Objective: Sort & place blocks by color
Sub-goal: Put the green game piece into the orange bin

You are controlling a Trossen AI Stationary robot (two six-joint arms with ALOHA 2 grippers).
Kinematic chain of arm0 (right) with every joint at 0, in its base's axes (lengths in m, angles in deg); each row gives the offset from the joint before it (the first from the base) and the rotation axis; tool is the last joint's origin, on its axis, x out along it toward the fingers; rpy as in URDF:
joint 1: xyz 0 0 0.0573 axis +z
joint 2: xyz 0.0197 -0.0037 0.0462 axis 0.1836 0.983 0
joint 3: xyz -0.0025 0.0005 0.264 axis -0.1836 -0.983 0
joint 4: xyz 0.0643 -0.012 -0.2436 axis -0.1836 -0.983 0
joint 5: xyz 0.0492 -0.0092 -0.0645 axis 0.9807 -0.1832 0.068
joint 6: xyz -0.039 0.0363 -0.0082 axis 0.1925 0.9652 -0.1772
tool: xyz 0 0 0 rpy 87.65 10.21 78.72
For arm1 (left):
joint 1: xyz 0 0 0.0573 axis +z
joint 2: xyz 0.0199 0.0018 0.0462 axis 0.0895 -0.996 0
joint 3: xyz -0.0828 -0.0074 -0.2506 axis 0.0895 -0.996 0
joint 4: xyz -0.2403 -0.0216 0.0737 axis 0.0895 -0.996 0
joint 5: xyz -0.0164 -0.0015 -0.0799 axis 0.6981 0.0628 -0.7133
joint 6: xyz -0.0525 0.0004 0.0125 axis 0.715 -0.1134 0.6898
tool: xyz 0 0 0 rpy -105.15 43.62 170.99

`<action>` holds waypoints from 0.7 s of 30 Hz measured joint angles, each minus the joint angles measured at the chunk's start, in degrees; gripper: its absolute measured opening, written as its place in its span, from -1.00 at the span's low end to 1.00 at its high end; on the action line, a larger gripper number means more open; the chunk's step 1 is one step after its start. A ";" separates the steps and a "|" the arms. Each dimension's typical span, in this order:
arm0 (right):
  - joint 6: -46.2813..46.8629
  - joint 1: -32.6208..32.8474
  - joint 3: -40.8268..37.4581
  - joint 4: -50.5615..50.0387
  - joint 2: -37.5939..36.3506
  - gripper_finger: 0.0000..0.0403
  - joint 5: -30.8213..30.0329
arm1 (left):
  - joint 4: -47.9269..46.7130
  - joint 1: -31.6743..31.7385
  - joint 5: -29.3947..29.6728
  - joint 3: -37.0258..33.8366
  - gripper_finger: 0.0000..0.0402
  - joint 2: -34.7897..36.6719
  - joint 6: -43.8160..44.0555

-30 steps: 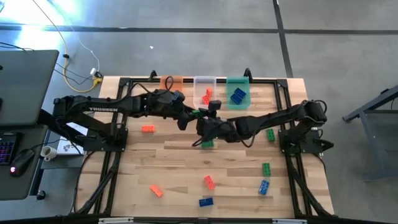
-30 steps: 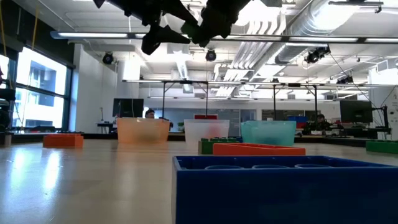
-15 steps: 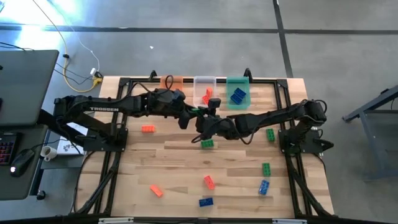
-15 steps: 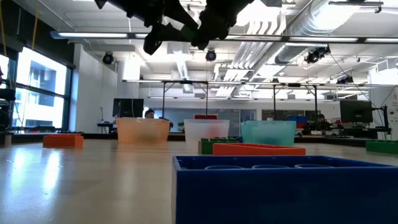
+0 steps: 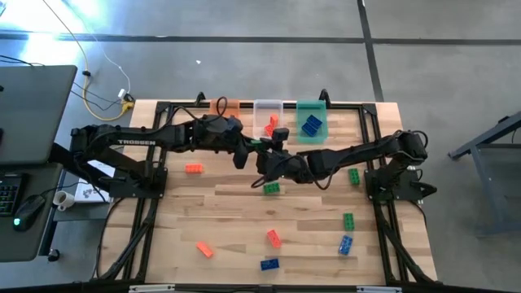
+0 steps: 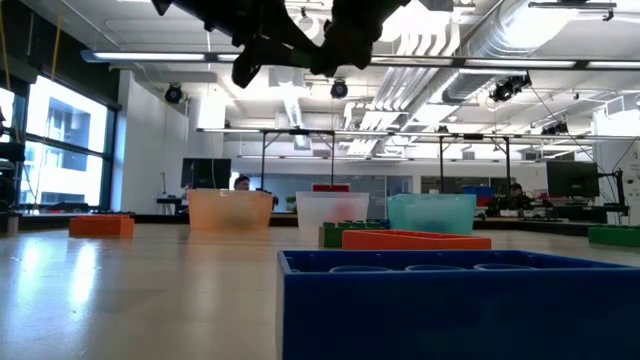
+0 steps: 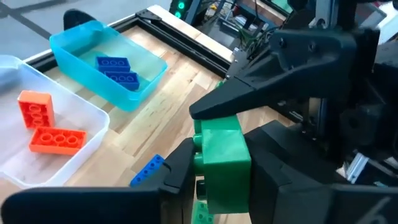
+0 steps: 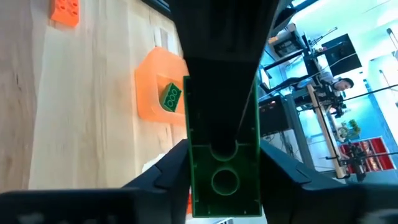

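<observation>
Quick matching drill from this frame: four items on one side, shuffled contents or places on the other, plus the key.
Items:
1. orange tub
2. clear tub
3. teal-green tub
4. green block seen closest in both wrist views

Contents or places:
A. holds two blue blocks
B. in mid-air, where the left tool and right tool meet
C. holds one small green brick
D. holds two red-orange blocks

Pairs: 1-C, 2-D, 3-A, 4-B
</observation>
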State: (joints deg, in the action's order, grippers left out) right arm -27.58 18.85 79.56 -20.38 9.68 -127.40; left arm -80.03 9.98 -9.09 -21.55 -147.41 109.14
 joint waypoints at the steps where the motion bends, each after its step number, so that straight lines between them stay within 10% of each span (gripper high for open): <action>1: 0.29 0.00 0.00 0.10 0.00 -0.25 0.08 | -0.07 0.00 0.00 0.00 -0.60 0.00 -0.84; 9: 3.18 0.02 0.00 0.16 0.00 0.21 -2.70 | -1.42 -0.17 2.23 0.00 -0.61 0.00 -6.46; 21: 8.56 1.41 -0.02 -0.35 -0.13 0.27 -6.37 | -17.40 1.06 20.60 -0.07 -0.61 0.00 -12.80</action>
State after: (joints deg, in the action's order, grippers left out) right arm -19.02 20.26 79.54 -20.73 9.55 -133.77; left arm -97.43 11.04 11.51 -21.61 -147.41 96.33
